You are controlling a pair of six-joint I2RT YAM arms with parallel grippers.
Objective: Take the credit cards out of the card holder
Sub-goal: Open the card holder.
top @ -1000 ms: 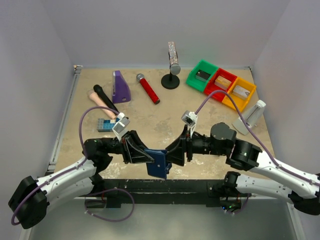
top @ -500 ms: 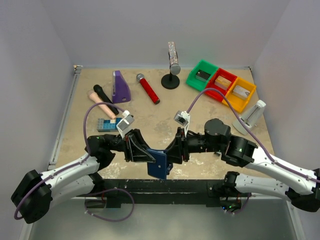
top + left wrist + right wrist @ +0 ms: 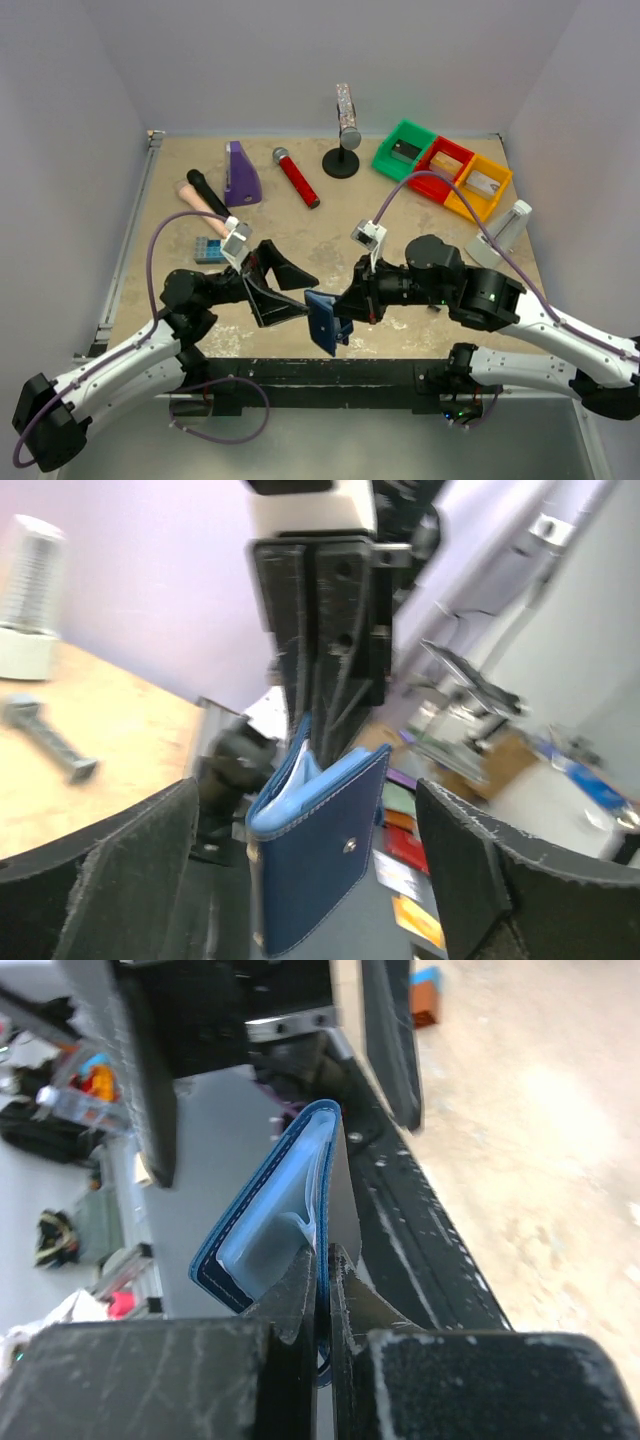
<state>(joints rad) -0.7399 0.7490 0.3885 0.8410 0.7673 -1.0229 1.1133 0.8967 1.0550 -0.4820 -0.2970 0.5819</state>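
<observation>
Right gripper (image 3: 322,1260) clamps card holder (image 3: 323,322) aloft by near bench edge, presumably so the wide-open, empty left gripper (image 3: 308,298) can reach credit cards.

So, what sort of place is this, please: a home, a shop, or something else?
Probably a robotics lab test cell, not a home: two robot arms are bolted to a table enclosed by plain pale walls, with unrelated props like a red microphone and coloured bins on it.
</observation>
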